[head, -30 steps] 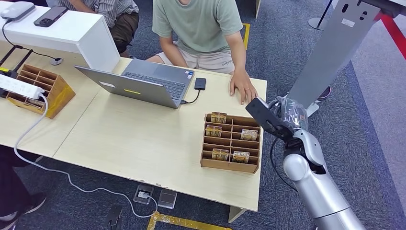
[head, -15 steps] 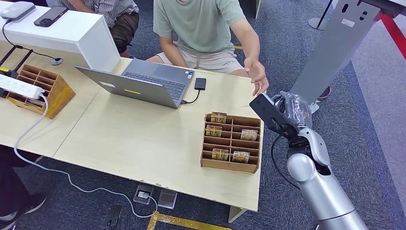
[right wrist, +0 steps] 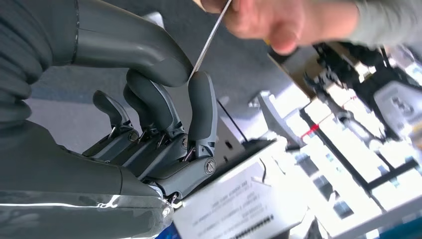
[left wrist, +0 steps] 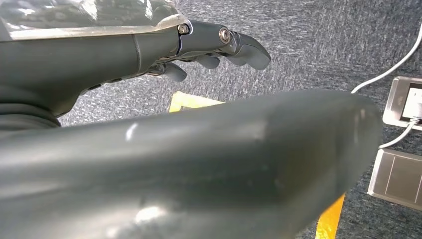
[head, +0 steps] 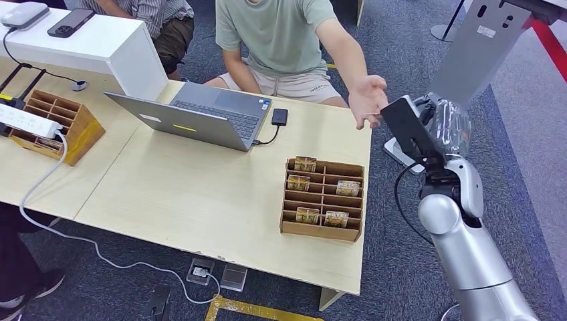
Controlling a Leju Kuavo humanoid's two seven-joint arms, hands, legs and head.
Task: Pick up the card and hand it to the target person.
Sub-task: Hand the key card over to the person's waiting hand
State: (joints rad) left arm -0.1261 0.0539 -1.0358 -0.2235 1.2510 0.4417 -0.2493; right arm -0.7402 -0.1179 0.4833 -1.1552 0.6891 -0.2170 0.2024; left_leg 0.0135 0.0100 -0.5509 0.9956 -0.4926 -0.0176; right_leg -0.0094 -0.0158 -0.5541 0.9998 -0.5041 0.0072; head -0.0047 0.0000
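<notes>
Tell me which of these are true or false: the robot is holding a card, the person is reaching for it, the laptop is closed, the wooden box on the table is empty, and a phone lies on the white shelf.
1. The right hand pinches a thin card. True.
2. The person's hand is at the card's far end. True.
3. The laptop is closed. False: it stands open, keyboard showing.
4. The wooden divider box is empty. False: several compartments hold cards.
5. A phone lies on the white shelf. True.
</notes>
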